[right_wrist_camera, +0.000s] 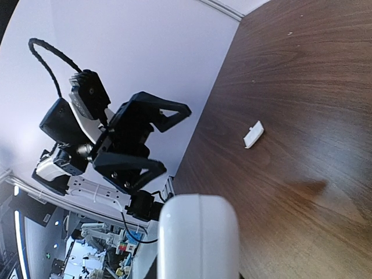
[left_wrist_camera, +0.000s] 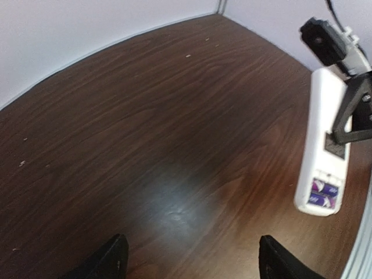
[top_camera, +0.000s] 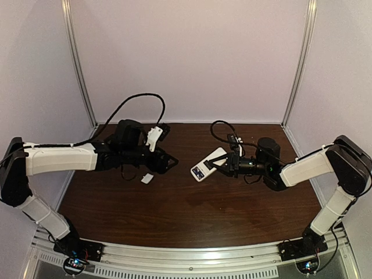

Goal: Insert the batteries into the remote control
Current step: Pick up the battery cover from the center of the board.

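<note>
My right gripper [top_camera: 224,165] is shut on the remote control [top_camera: 209,164] and holds it above the table, white back face up. In the left wrist view the remote control [left_wrist_camera: 325,133] hangs at the right. Both purple-blue batteries [left_wrist_camera: 324,193] lie side by side in the open recess at its free end. My left gripper [top_camera: 170,161] faces that end from the left, a short gap away. Its fingers [left_wrist_camera: 113,258] are spread wide with only bare table between them. In the right wrist view the remote's rounded end [right_wrist_camera: 197,238] fills the bottom and hides my right fingers.
A small loose white flat piece [top_camera: 147,178] lies on the dark wooden table [top_camera: 186,215], below the left gripper; the piece [right_wrist_camera: 253,134] also shows in the right wrist view. Pale walls with metal posts [top_camera: 78,64] close the back and sides. Black cables trail behind both wrists.
</note>
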Motion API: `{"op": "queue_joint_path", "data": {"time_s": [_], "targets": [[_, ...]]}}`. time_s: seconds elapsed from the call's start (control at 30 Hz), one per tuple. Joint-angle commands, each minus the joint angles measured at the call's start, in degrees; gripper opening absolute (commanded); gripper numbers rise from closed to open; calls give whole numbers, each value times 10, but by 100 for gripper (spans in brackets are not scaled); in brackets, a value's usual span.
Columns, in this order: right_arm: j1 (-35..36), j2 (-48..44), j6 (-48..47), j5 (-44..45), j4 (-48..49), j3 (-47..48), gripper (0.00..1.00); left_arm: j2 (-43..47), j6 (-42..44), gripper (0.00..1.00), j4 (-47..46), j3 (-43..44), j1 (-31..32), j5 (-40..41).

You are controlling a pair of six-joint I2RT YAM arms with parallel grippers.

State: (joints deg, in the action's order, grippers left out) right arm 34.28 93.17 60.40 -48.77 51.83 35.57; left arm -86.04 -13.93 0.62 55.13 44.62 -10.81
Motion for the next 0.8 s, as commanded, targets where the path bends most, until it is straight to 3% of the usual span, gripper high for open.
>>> {"op": "queue_joint_path", "data": {"time_s": [0.0, 0.2, 0.4, 0.77], "targets": [[-15, -22, -54, 32, -82, -6, 0, -24, 15, 75, 132, 34, -22, 123], [-26, -26, -60, 34, -91, -12, 0, -81, -25, 53, 209, 48, -61, 120], [-30, -23, -68, 29, -101, -6, 0, -152, -20, 46, 271, 91, -70, 145], [-30, -26, -71, 25, -102, -7, 0, -210, -7, 28, 279, 121, -77, 149]]}}
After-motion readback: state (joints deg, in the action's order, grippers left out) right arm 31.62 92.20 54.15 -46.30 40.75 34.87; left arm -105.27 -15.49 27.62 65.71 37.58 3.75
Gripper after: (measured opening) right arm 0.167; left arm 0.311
